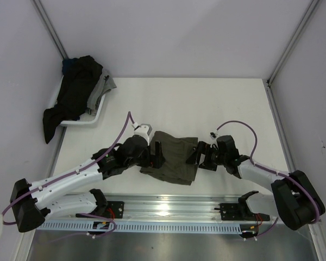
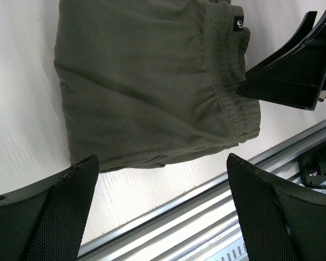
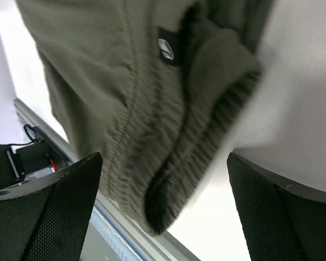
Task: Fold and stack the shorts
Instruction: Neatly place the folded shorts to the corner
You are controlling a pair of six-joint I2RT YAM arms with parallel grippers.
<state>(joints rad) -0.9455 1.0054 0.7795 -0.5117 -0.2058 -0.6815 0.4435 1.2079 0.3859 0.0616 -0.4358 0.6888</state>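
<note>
The olive-green shorts (image 1: 173, 157) lie folded on the white table near its front edge, between my two grippers. My left gripper (image 1: 155, 156) is at their left edge, open and empty; in the left wrist view the shorts (image 2: 152, 81) lie just beyond the wide-apart fingertips (image 2: 70, 206). My right gripper (image 1: 197, 154) is at their right edge, also open. In the right wrist view the elastic waistband end of the shorts (image 3: 168, 163) lies between the spread jaws, ungripped. The black shorts (image 1: 70, 100) hang over the white basket (image 1: 98, 115) at the back left.
Grey cloth (image 1: 104, 87) also sits in the basket. A metal rail (image 1: 168, 206) runs along the table's front edge, close to the olive shorts. White walls enclose the table at left, back and right.
</note>
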